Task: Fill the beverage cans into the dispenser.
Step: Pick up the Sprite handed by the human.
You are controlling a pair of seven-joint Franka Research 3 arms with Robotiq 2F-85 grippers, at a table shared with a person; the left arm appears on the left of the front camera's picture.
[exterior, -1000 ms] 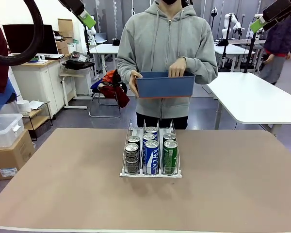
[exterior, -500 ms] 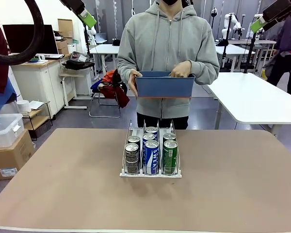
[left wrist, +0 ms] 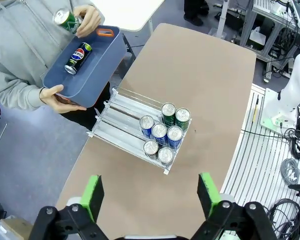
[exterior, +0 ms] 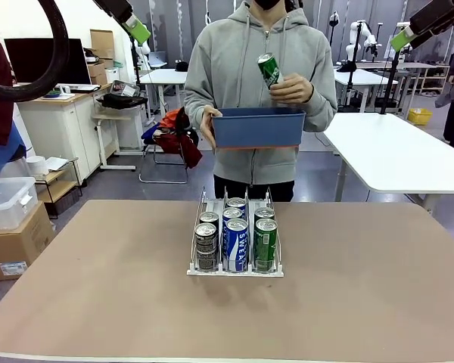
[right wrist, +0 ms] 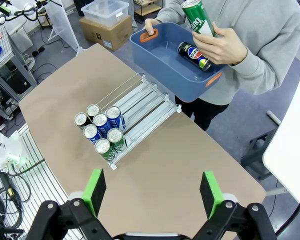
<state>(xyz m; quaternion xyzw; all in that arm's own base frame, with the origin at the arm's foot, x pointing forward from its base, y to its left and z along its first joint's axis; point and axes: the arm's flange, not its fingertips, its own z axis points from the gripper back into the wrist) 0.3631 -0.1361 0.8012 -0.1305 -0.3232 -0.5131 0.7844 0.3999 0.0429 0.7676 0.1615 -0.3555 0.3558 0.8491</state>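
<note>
Left gripper (left wrist: 150,192) and right gripper (right wrist: 153,192) hang wide open above the dispenser (exterior: 234,271), seven cans (exterior: 236,242) at its front; behind it a hand (exterior: 293,91) holds a green can (exterior: 270,70) over a blue tub (exterior: 257,130), apparently one dark can (right wrist: 193,55) inside.

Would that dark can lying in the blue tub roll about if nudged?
Likely: the dark can lies on its side in the blue tub, so its round body should roll freely. Its smooth metal skin probably feels slippery.
</note>
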